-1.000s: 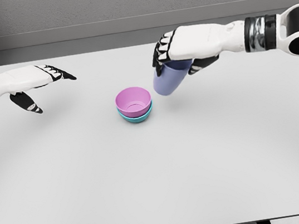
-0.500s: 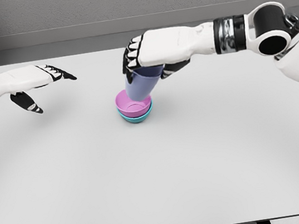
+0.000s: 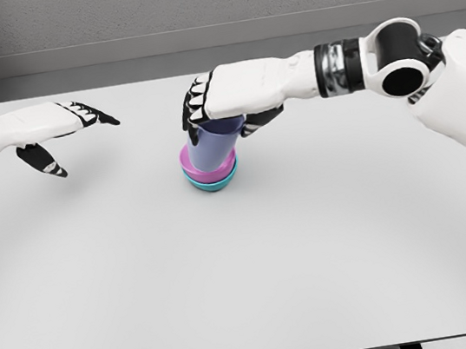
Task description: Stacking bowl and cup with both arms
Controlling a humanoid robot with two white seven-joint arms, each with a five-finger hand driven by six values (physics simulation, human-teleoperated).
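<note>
Cup (image 3: 214, 145) in bowl (image 3: 192, 160), unlabeled.

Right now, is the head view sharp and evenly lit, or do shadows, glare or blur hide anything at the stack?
Head view: sharp, flat simulator lighting, no glare or motion blur; shadows on the table are very faint. Only the right hand covers the rim of the blue cup, which hides part of the pink bowl.
</note>
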